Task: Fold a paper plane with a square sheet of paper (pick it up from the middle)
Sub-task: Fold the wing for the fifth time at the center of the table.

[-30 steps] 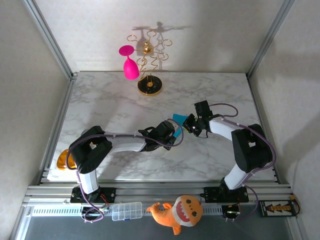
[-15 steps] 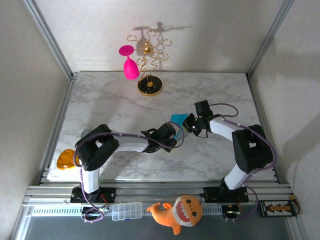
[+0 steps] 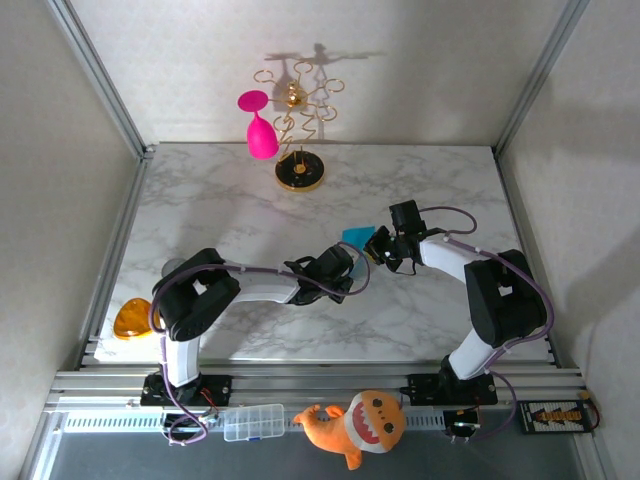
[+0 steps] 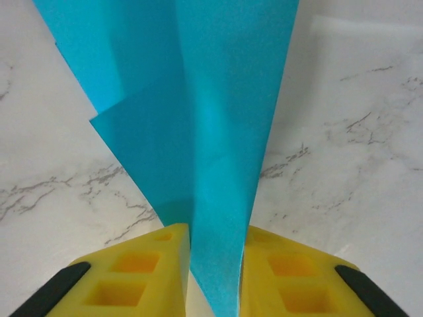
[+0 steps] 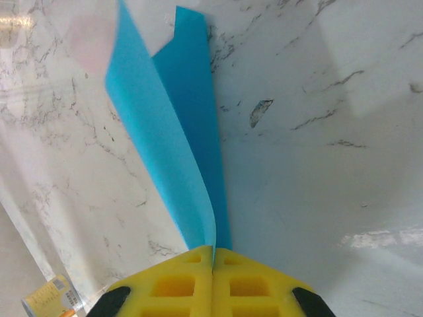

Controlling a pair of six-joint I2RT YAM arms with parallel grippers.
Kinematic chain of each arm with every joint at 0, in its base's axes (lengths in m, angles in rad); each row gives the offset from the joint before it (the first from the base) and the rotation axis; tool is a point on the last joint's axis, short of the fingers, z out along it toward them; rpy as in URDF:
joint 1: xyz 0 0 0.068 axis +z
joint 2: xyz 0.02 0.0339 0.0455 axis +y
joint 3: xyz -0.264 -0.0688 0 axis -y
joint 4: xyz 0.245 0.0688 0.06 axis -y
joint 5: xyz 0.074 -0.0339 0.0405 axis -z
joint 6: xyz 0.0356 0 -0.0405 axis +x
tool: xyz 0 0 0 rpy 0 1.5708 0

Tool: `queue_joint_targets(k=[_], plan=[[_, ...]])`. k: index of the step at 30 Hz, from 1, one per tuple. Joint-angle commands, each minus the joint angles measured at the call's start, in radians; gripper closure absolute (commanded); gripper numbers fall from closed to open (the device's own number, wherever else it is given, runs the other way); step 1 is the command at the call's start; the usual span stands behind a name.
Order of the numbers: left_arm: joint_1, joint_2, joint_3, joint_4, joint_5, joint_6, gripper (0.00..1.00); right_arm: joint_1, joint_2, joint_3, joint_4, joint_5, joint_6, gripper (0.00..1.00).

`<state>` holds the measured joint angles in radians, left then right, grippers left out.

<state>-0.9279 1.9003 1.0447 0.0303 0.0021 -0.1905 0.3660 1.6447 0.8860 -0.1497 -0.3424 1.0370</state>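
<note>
The turquoise square sheet of paper [image 3: 357, 237] is folded into a long, narrow, layered wedge at mid-table between both arms. In the left wrist view the paper [image 4: 225, 132] tapers down to its point between my left gripper's [image 4: 215, 232] yellow fingers. The jaws stand a finger-width apart, open, with the flat face of the paper filling the gap. My right gripper [image 5: 213, 249] is shut on the other narrow end of the paper [image 5: 172, 132], whose upper layer curls up from the marble. From above, the left gripper [image 3: 345, 262] and right gripper [image 3: 378, 245] face each other, close together.
A gold stand [image 3: 299, 175] with a pink goblet [image 3: 262, 135] hanging on it stands at the table's far edge. An orange plush toy [image 3: 355, 425] and a clear box [image 3: 253, 422] lie on the near rail. An orange object [image 3: 127, 320] sits at the left edge.
The left arm's elbow has swung slightly right and forward. The paper's visible corner has shifted a touch left. The right arm holds its place.
</note>
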Motion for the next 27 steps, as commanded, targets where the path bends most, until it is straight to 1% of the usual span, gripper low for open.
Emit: queue_joint_targets(k=[1,4,10,19,22,25,27], plan=[[-0.005,-0.052,0.039,-0.058,-0.028,-0.033,0.72,-0.002,-0.016,0.01,-0.01,-0.015,0.005,0.94],[-0.003,-0.057,0.067,-0.103,-0.034,-0.082,0.72,-0.002,-0.014,0.008,-0.01,-0.014,0.005,0.94],[-0.002,-0.008,0.141,-0.225,-0.04,-0.165,0.71,-0.002,-0.013,0.008,-0.01,-0.014,0.005,0.94],[0.0,0.034,0.166,-0.236,-0.008,-0.203,0.68,-0.002,-0.011,0.008,-0.006,-0.019,0.005,0.93],[0.0,0.047,0.169,-0.238,-0.016,-0.205,0.68,-0.002,-0.01,0.008,-0.004,-0.024,0.005,0.93],[-0.002,0.059,0.176,-0.244,-0.034,-0.209,0.71,-0.002,-0.008,0.008,-0.002,-0.027,0.005,0.93],[-0.005,0.064,0.179,-0.25,-0.052,-0.205,0.71,-0.002,-0.006,0.01,-0.002,-0.032,0.006,0.93]])
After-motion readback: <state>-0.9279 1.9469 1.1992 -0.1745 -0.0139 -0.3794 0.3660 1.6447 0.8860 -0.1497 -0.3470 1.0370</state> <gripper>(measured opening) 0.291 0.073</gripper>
